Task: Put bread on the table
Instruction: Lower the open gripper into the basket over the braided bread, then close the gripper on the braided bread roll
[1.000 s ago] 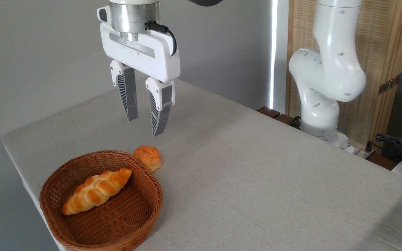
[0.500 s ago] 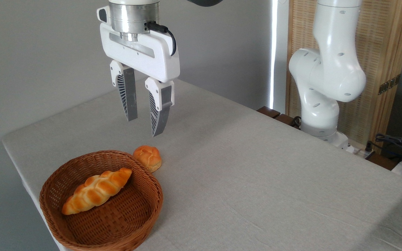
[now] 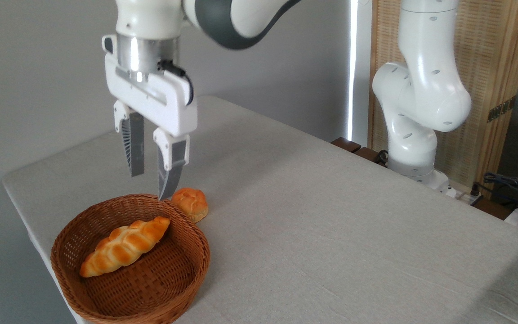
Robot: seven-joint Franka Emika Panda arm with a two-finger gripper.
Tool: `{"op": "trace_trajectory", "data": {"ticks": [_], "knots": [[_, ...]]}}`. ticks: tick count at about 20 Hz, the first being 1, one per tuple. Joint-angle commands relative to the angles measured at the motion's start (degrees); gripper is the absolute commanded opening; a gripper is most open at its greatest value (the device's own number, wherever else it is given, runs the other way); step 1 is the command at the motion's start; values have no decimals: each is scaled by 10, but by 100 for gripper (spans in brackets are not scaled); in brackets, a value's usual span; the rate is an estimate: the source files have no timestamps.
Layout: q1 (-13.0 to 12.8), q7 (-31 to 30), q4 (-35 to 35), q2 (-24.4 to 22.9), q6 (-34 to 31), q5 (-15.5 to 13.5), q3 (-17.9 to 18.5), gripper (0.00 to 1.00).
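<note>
The long, braided golden-orange bread loaf (image 3: 125, 246) lay inside the brown woven wicker basket (image 3: 187, 279), resting on the basket floor with its long axis running from about 8 o'clock to 2 o'clock and its upper tapered end near the far rim. No part of the loaf touched the tabletop. A small round orange bun (image 3: 190, 204) sat on the cloth just outside the basket rim, at roughly 1 o'clock from the loaf.

The white two-finger gripper (image 3: 151, 184) hung above the far rim of the basket, at about 12 o'clock from the loaf, fingers pointing down. The jaws stood fully open with a clear gap between them and held nothing. The nearer fingertip appeared close to the rim and to the bun; contact with either could not be confirmed.

The light grey-beige linen-covered tabletop (image 3: 331, 234) offered bare cloth from 2 o'clock to 4 o'clock of the basket.

Task status, as judged: the approach stage was in hand. The grasp, the lift clear of the basket and the placement on the tabletop all remained to be done.
</note>
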Motion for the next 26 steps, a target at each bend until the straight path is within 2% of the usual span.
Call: {"op": "trace_trajectory", "data": {"ticks": [1, 8, 14, 22, 23, 25, 26], "knots": [[-2, 7, 14, 34, 27, -13, 2, 100], [-3, 8, 14, 106, 99, -1, -28, 100], [-3, 8, 14, 139, 114, 6, -34, 100], [-3, 7, 14, 156, 128, 14, -45, 100], [-4, 10, 14, 156, 128, 15, -44, 93], [-3, 10, 14, 154, 127, 14, -44, 58], [-3, 9, 14, 153, 126, 13, -44, 47]]}}
